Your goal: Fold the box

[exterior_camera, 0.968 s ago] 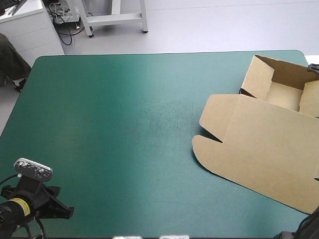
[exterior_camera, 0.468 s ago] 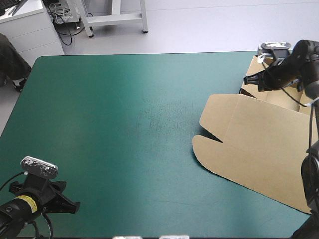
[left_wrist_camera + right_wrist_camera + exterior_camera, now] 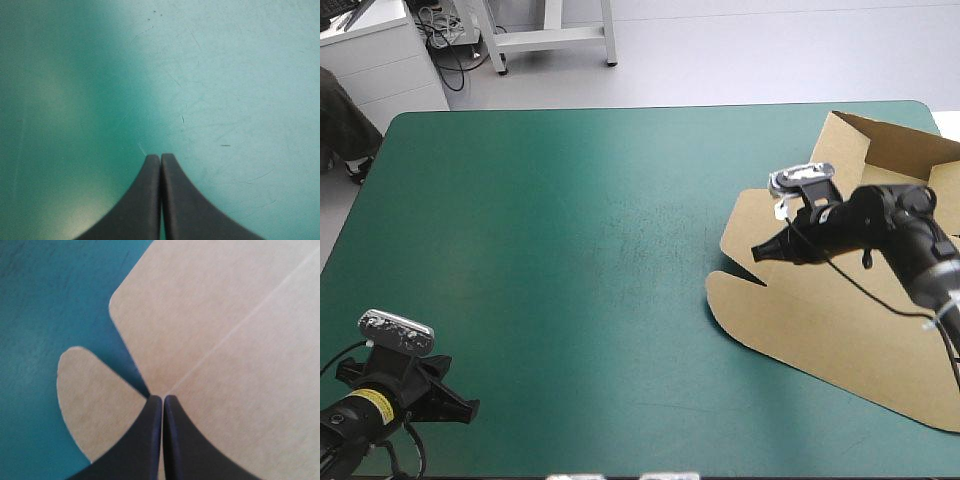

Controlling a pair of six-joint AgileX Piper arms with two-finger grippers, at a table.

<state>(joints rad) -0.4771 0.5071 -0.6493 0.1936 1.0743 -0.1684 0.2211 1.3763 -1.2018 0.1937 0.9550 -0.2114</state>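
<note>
My left arm and right arm are matte black and kinda chunky. The left one's got a yellow label by the wrist. Left gripper and right gripper: tapered, smooth, straight black fingers.

A brown box lies at the right side of the teal-green table: an open tray with raised walls at the far right corner, its lid flat, two rounded flaps pointing left.

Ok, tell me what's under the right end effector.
The brown box's flat lid, at the notch between two flaps. What it covers cannot be seen; teal-green cover shows beside it.
</note>
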